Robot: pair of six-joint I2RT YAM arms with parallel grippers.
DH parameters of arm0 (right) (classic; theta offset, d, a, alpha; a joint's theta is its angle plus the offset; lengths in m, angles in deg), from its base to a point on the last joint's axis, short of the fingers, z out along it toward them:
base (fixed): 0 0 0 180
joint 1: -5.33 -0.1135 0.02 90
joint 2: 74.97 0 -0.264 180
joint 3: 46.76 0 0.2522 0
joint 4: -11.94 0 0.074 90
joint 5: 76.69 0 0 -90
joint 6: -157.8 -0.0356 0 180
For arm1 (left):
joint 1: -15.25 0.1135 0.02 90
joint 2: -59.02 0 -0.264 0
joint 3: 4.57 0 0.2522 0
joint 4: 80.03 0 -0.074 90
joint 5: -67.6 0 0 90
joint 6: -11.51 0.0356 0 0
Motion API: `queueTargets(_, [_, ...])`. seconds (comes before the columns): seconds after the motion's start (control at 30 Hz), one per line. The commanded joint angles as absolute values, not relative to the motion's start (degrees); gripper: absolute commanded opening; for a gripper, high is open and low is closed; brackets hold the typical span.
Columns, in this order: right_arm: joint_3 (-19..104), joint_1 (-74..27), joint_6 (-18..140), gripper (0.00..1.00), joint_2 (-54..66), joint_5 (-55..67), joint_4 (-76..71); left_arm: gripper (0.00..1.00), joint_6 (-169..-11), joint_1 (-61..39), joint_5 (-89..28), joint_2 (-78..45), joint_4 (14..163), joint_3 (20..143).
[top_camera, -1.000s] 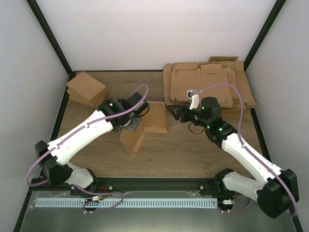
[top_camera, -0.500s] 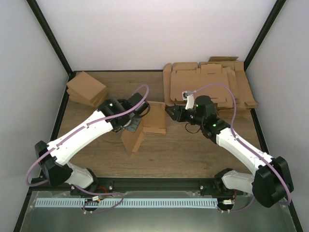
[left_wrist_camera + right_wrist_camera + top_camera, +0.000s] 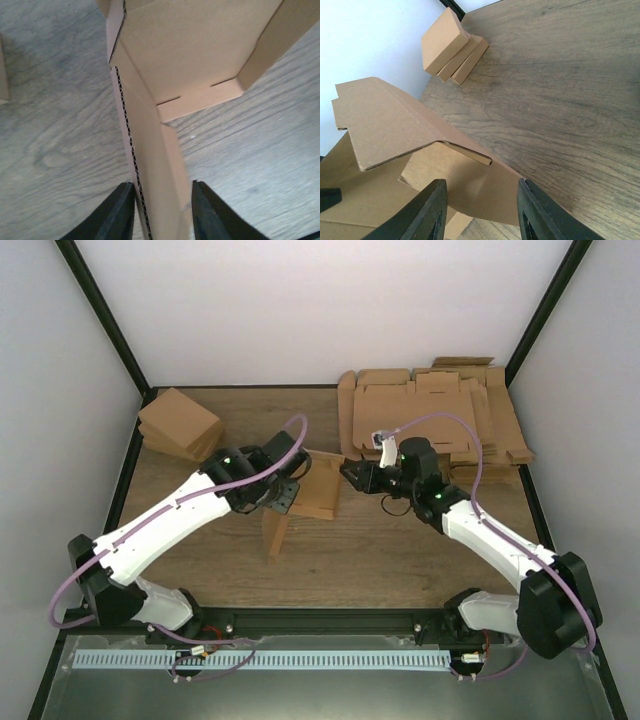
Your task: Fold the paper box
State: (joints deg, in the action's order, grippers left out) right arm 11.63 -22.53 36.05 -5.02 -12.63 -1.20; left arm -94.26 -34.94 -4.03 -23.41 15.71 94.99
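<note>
The paper box (image 3: 318, 490) is a brown cardboard piece, partly folded, in the middle of the table. One long panel (image 3: 274, 531) stands on edge toward the near side. My left gripper (image 3: 284, 494) is at the box's left side. In the left wrist view that upright panel (image 3: 150, 165) runs between the left gripper's (image 3: 161, 184) fingers, with a thin gap at the right finger, so it is open. My right gripper (image 3: 349, 474) is at the box's right edge. It (image 3: 481, 182) is open, with a slotted flap (image 3: 480, 187) lying between its fingers.
A pile of small folded boxes (image 3: 180, 423) sits at the back left, also in the right wrist view as a pile (image 3: 452, 45). A thick stack of flat tabbed sheets (image 3: 430, 415) fills the back right. Black frame posts bound the table.
The left gripper's jaws have parted off the upright panel, which has swung narrower. The right gripper has lowered a little at the box's edge, its jaws narrowing.
</note>
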Motion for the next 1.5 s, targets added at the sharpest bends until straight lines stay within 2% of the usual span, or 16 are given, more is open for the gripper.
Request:
queueTargets(0.0, [13.9, -22.3, 37.3, 0.41, -3.8, -13.5, -1.4, 0.4, -93.5, -35.1, -9.7, -19.7, 22.0, 93.1])
queueTargets(0.07, [14.2, -22.3, 37.4, 0.41, -3.2, -13.9, -1.3, 0.44, -94.1, -34.8, -11.4, -18.5, 23.7, 92.8])
queueTargets(0.23, [14.6, -22.3, 37.9, 0.4, -2.0, -14.5, -1.5, 0.65, -96.7, -32.4, -16.1, -13.4, 28.5, 93.0])
queueTargets(0.33, [14.6, -22.3, 38.0, 0.41, -1.3, -14.8, -1.3, 0.7, -97.2, -26.6, -20.8, -10.2, 31.1, 91.9])
queueTargets(0.43, [14.8, -22.3, 38.1, 0.4, -1.0, -15.2, -1.1, 0.68, -97.3, -20.1, -25.0, -7.5, 33.5, 89.7])
queueTargets(0.53, [15.4, -22.3, 38.6, 0.38, -0.5, -15.6, -1.1, 0.52, -97.5, -14.1, -28.2, -5.3, 36.9, 86.3])
queueTargets(0.57, [15.5, -22.3, 38.7, 0.38, -0.3, -15.9, -1.1, 0.5, -97.5, -11.9, -30.0, -4.7, 38.6, 84.8])
queueTargets(0.7, [15.8, -22.3, 39.6, 0.38, -0.1, -16.5, -1.4, 0.46, -98.2, -0.9, -47.1, -4.9, 46.2, 77.5])
queueTargets(0.8, [16.0, -22.3, 40.1, 0.39, 0.1, -16.6, -1.8, 0.47, -100.0, 4.9, -61.9, -7.3, 53.4, 72.9])
queueTargets(0.93, [16.4, -22.3, 40.5, 0.39, 0.4, -17.0, -1.8, 0.5, -101.0, 5.9, -69.5, -11.6, 59.4, 69.6])
queueTargets(1.17, [16.9, -22.3, 41.1, 0.39, 0.9, -17.9, -1.8, 0.5, -102.6, 5.6, -74.9, -15.9, 66.4, 67.4])
queueTargets(1.47, [17.7, -22.3, 41.8, 0.39, 2.2, -19.8, -1.9, 0.48, -102.5, 4.8, -75.5, -19.9, 68.3, 67.0])
